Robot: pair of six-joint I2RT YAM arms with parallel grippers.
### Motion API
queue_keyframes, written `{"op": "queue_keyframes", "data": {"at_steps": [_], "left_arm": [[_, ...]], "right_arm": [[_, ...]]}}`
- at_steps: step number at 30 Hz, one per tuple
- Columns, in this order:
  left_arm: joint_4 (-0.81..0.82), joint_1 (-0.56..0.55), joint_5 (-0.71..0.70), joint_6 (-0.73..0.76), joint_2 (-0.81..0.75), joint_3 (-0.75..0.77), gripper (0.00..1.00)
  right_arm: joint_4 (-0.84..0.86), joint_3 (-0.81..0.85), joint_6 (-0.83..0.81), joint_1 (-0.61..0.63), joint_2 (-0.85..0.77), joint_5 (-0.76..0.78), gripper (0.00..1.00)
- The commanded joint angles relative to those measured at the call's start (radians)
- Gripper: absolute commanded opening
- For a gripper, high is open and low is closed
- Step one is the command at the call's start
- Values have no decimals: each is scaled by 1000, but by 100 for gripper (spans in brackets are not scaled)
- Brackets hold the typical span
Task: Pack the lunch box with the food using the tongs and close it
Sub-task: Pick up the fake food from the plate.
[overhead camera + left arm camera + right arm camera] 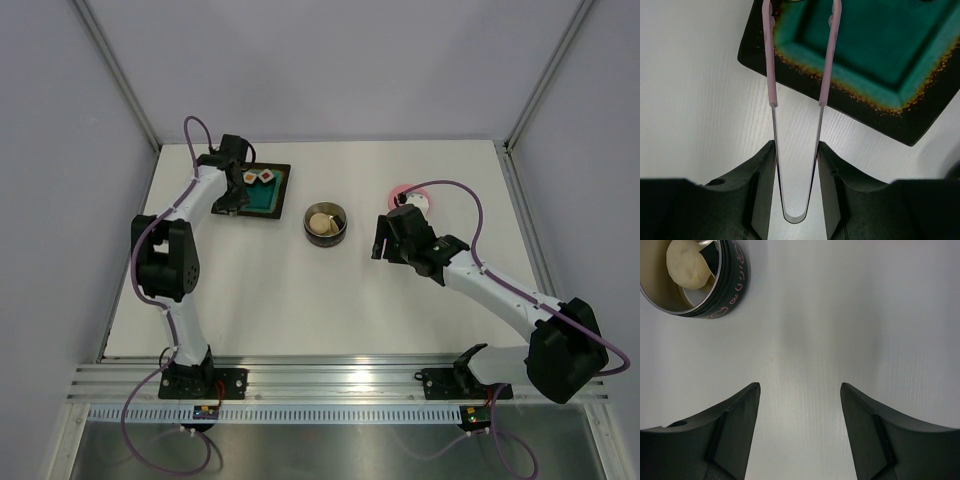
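Left gripper [796, 150]: clamped on tongs [771, 75], their arms over tray [880, 65].
Right gripper [800, 387]: jaws apart, empty, near lunch box [727, 290].
Lunch box: held cream food [687, 262].

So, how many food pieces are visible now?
3. Two pieces sit side by side at the tray's far edge; one pale lump lies in the tin. The left arm may hide more.
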Motion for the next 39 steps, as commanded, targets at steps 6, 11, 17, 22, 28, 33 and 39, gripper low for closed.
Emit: {"op": "queue_keyframes", "data": {"at_steps": [6, 11, 17, 22, 28, 33, 39], "left_arm": [[12, 3, -44, -20, 31, 68, 41], [4, 10, -45, -19, 51, 92, 41], [-2, 13, -39, -17, 91, 138, 41], [-16, 13, -54, -14, 128, 169, 41], [-35, 14, -99, -16, 145, 186, 41], [-54, 7, -157, 2, 143, 184, 35], [-20, 8, -113, 7, 97, 146, 17]], "right_arm": [[14, 5, 1, -4, 1, -1, 73], [15, 6, 2, -4, 4, -1, 74], [20, 5, 1, -4, 13, -4, 73], [26, 3, 4, -4, 33, -13, 74], [32, 9, 1, -4, 50, -16, 74], [40, 14, 2, -4, 59, -24, 73], [40, 25, -1, -2, 68, -30, 74]]}}
